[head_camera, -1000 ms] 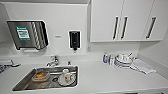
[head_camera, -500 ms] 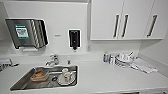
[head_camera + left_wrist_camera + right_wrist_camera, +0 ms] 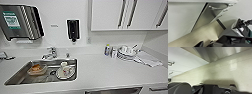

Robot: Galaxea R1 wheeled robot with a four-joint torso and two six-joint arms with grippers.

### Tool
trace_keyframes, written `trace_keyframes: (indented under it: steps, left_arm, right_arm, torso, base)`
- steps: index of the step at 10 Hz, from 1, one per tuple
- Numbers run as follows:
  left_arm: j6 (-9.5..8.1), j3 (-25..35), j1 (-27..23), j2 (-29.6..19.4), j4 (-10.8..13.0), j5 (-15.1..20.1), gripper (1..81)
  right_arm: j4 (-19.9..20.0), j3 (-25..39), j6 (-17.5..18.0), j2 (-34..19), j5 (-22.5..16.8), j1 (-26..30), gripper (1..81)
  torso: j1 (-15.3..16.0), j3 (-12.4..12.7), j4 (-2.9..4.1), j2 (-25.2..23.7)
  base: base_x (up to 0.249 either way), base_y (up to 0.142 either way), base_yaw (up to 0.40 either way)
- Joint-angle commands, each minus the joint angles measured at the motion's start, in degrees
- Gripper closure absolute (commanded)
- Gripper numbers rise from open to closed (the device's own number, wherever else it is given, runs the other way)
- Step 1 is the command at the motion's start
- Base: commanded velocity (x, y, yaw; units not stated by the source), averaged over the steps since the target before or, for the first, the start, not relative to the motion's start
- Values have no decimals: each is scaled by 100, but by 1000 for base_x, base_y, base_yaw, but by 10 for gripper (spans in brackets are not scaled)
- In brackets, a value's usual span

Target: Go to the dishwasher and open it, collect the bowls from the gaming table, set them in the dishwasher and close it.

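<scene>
Head view: white counter [image 3: 105, 72]; steel sink [image 3: 15, 76] at lower left holding dishes; paper-towel dispenser [image 3: 21, 21] upper left; stacked crockery [image 3: 125, 53] right of centre. Dishwasher [image 3: 113, 91]: steel top edge at bottom frame. Left wrist view: its bar handle [image 3: 217, 8], upper centre. Both grippers' grasp: cannot tell.

A sink [image 3: 15, 77] is set into the surface [image 3: 105, 72] at the left, with a tap [image 3: 51, 53] behind it. In the sink a container [image 3: 37, 69] lies left of a plate [image 3: 65, 73] bearing a cup [image 3: 64, 66]. On the wall behind, a towel dispenser [image 3: 20, 22] hangs left of a soap dispenser [image 3: 73, 29]. Cupboards [image 3: 125, 15] hang at the right, above two bottles [image 3: 110, 50], stacked dishes [image 3: 125, 52] and a cloth [image 3: 147, 58]. The dishwasher [image 3: 112, 91] sits below the surface's front edge.
</scene>
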Motion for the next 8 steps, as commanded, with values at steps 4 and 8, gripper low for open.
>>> trace_keyframes:
  steps: [4,8]
  left_arm:
    - [18,131,-452,-296,25,134,10]
    - [53,79,-452,-304,25,46,10]
  right_arm:
    - [82,144,5,-326,-193,401,10]
    - [100,337,137,-431,-149,550,10]
  torso:
    - [719,-83,0,-1128]
    - [606,-88,0,-995]
  base:
    - [0,0,0]
    - [0,0,0]
